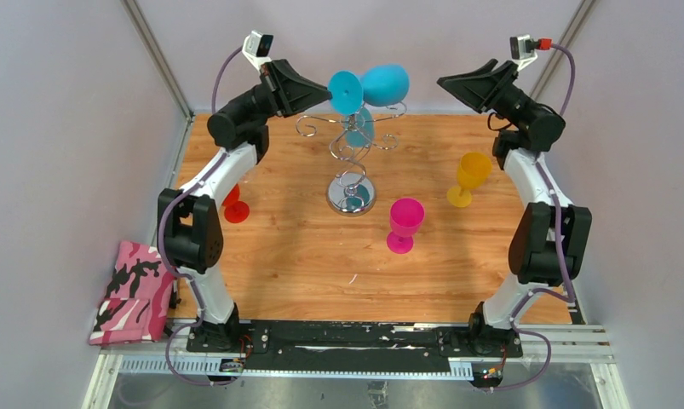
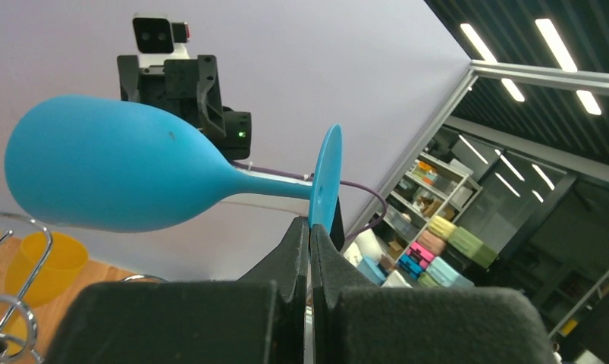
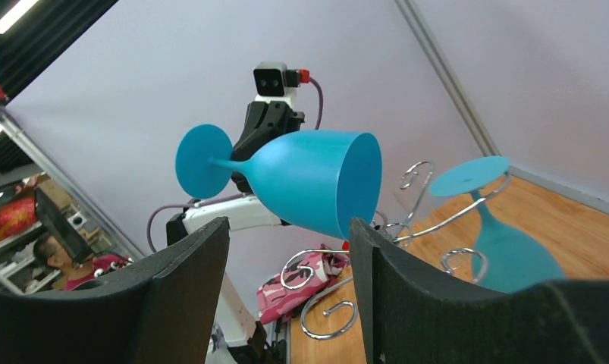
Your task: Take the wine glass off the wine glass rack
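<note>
- My left gripper [image 2: 310,227] is clamped tight on the rim of the round foot of the sky-blue plastic wine glass [image 1: 384,83]. It holds the glass sideways in the air, above the chrome wire wine glass rack [image 1: 352,158] and, as far as I can see, clear of it.
- I judge the foot-edge hold was chosen because the stem has to slide out of a scroll arm.
- My right gripper [image 3: 287,227] stands wide apart and empty, facing the open mouth of the held bowl. My guess is that it waits to steady or receive the glass.
- The rack stands at the back middle of the wooden table [image 1: 304,264]. A second blue glass [image 3: 510,254] hangs from it upside down, foot resting on a wire arm.
- Count of glasses: five.
  - two blue ones
  - one yellow goblet [image 1: 471,175]
  - one magenta goblet [image 1: 405,223]
  - one red goblet [image 1: 235,209], half hidden behind my left arm
- There is also one rack, and one pink camouflage cloth [image 1: 134,294] beside the table's left edge.
- As I read it, the removal itself is done and handing the glass to my right gripper comes next.
</note>
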Robot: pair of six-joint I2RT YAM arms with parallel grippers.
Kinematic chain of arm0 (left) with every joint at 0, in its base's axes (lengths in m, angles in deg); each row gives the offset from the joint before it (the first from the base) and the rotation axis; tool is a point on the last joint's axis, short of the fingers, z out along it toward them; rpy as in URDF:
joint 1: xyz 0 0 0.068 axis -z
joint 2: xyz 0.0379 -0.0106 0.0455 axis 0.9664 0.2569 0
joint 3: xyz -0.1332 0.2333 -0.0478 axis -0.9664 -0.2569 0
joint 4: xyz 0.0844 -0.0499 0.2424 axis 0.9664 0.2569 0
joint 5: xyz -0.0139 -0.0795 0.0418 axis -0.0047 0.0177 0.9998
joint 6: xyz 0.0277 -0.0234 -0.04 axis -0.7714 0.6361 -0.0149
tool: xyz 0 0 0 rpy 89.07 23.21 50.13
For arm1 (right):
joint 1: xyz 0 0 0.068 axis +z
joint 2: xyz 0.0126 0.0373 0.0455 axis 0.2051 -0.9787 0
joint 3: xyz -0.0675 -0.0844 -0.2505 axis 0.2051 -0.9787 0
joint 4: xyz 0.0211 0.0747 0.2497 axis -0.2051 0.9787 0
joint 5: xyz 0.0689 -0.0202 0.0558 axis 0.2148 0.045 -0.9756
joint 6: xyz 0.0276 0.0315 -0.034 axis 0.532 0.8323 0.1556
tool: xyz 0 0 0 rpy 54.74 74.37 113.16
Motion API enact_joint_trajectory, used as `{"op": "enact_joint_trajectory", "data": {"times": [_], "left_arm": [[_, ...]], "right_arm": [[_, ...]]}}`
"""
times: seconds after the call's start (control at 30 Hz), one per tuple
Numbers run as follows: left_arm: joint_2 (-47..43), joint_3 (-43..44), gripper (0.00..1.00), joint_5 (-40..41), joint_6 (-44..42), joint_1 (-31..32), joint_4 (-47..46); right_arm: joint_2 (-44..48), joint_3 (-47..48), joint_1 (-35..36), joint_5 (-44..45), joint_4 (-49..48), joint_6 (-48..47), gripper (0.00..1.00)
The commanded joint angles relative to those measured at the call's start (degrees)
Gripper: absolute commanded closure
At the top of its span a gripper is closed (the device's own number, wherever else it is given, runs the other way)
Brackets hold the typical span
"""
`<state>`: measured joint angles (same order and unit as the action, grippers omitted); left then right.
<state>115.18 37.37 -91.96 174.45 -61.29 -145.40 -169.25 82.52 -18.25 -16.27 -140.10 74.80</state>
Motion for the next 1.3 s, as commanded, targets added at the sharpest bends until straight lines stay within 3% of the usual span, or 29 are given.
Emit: {"op": "enact_joint_trajectory", "data": {"times": [0.0,0.63,1.07,1.27], "left_arm": [[-1.87,1.96,1.0,0.71,0.67,0.41,-4.68],[-3.41,1.09,1.0,0.97,1.52,1.47,-4.71],[1.56,8.69,1.0,-0.34,4.37,0.72,-4.67],[2.28,7.83,1.0,-0.26,4.05,0.35,-4.67]], "right_arm": [[-0.6,3.05,3.61,-3.06,-6.62,1.58,0.36],[-4.78,10.36,14.42,-5.29,-6.77,1.09,0.37],[7.93,0.78,15.54,-5.55,-6.68,-5.31,0.6],[11.25,-1.49,15.54,-4.31,-6.66,-5.87,0.63]]}}
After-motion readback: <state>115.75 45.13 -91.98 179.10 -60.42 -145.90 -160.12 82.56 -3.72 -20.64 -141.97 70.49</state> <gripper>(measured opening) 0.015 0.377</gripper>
